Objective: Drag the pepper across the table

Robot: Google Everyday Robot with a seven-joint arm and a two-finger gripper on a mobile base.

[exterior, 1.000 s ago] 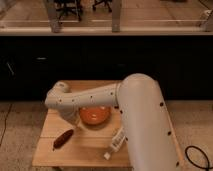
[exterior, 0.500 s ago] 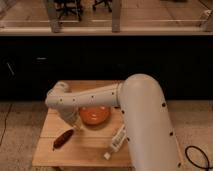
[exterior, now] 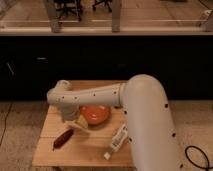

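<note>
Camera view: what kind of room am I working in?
Probably an office or lab: rolling chair bases in the background, a loose cable lower right. The claw hangs over the small wooden table, by the pepper.

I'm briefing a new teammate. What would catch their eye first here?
The big white arm dominates, sweeping from lower right over the small wooden table, its gripper lowered by the upper end of the dark pepper toward the picture's left. Next come the orange bowl beside the gripper and the clear bottle lying near the front edge.

White dark-dotted arm [exterior: 145,112]; pincer [exterior: 77,125] over table [exterior: 86,150]
</note>
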